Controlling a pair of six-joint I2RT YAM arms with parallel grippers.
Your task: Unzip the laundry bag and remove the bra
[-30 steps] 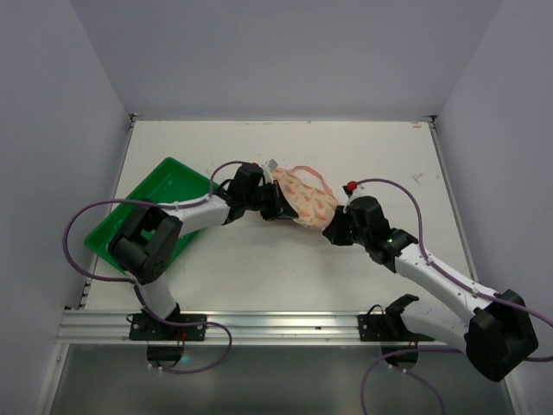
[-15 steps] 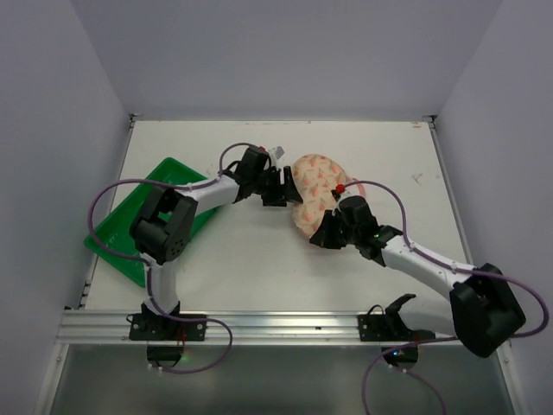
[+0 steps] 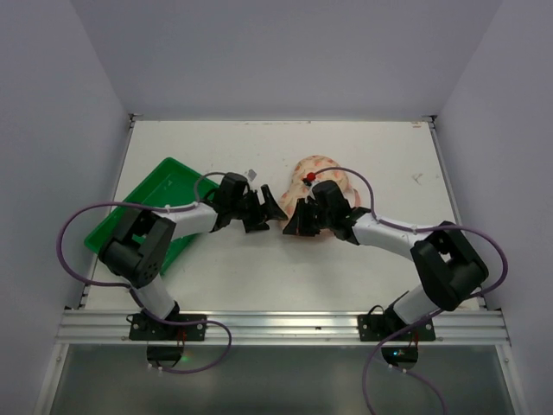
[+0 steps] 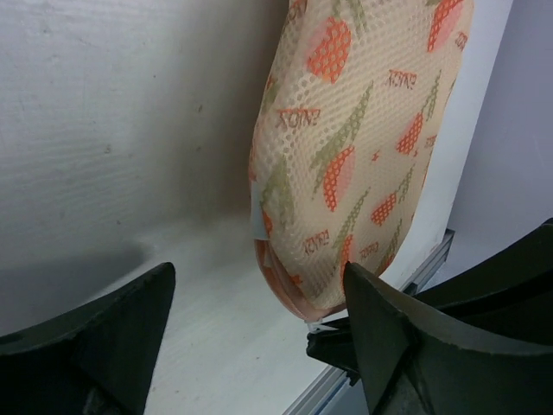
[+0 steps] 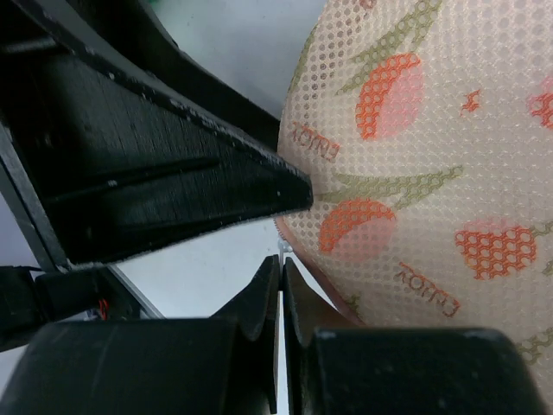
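Observation:
The laundry bag [image 3: 313,166], cream-peach mesh with a red-pink print, lies at mid-table, partly under my right arm. My left gripper [image 3: 265,213] is open just left of the bag. In the left wrist view the bag's [image 4: 363,147] rounded end sits between the spread fingers [image 4: 393,346] of the left gripper [image 4: 259,272] without touching them. My right gripper [image 3: 295,223] is shut on the small white zip pull [image 5: 281,245] at that same end. The right wrist view shows the right gripper [image 5: 281,261] pinched tight beside the bag [image 5: 415,173]. The bra is hidden.
A green plastic tray [image 3: 147,216] sits at the left edge of the table, under my left arm. White walls close in the table on three sides, and a metal rail [image 3: 276,324] runs along the near edge.
My left gripper has opened, let go of the bag and drawn back to the left. My right gripper has slid leftward along the bag's edge to its left end, staying shut.

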